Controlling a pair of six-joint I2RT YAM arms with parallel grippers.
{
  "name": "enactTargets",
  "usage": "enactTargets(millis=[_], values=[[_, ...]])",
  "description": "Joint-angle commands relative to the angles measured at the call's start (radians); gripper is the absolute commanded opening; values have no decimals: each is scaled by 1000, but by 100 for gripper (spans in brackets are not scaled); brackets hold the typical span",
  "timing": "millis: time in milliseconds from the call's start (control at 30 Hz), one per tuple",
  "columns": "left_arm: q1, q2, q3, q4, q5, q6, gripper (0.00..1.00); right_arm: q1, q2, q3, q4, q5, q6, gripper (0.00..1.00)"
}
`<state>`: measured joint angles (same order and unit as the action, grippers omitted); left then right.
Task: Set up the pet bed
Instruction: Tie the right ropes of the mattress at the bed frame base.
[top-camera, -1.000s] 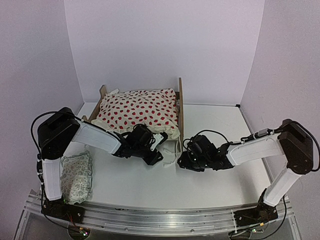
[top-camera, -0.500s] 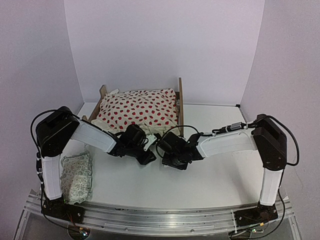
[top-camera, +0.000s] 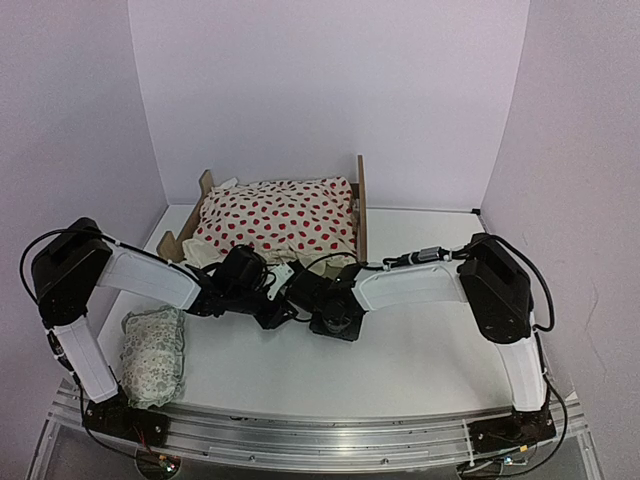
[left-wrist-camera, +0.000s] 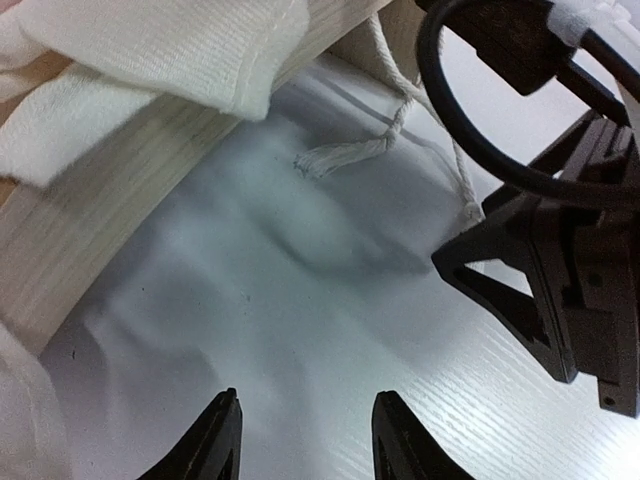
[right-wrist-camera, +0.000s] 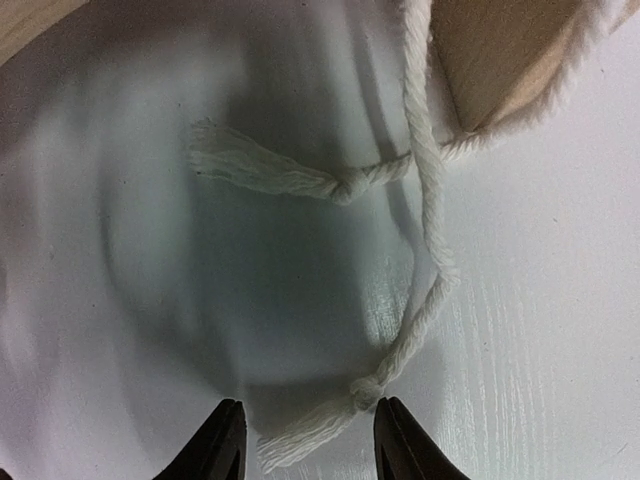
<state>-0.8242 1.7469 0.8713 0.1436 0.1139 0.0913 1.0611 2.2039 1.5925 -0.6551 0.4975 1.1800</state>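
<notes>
The pet bed is a light plywood frame at the back of the table, covered by a cream blanket with red dots. Both grippers meet low on the table just in front of it. My left gripper is open over bare table, beside the bed's wooden edge, with white cloth hanging above. My right gripper is open too. A white cord tassel lies on the table between its fingertips. A second tassel lies farther ahead, below the bed's wooden corner.
A small pale patterned pillow lies at the near left by the left arm's base. In the left wrist view the right gripper's black body and cable sit close on the right. White walls enclose the table.
The right arm has swung left from the bed's right corner to its front, meeting the left gripper. The left arm has pulled back leftward. Both jaws have narrowed slightly.
</notes>
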Motion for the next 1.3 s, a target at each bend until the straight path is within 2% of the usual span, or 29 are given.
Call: enactTargets(millis=[0, 100, 167, 233, 267, 500, 667, 800, 967, 1267], values=[[5, -71, -34, 36, 22, -31, 46, -1, 65, 101, -144, 33, -9, 42], [5, -91, -49, 36, 25, -31, 45, -1, 103, 154, -224, -2, -6, 28], [5, -98, -57, 43, 26, -30, 45, 0, 120, 161, -255, -23, -5, 12], [5, -100, -61, 49, 32, -26, 45, 0, 122, 158, -269, -32, -7, 2], [5, -101, -63, 55, 38, -24, 45, 1, 116, 154, -271, -33, -13, 0], [4, -57, -63, 124, 146, 44, 43, -4, -37, 71, -256, -37, -184, 0], [5, 13, -60, 253, 281, 137, 43, -52, -165, -104, -81, -209, -283, 0], [5, 102, 15, 246, 341, 166, 43, -85, -225, -172, 36, -295, -353, 0], [5, 172, 46, 318, 352, 138, 44, -108, -265, -203, 96, -353, -412, 0], [5, 297, 159, 358, 263, 154, 47, -136, -389, -371, 254, -408, -444, 0]])
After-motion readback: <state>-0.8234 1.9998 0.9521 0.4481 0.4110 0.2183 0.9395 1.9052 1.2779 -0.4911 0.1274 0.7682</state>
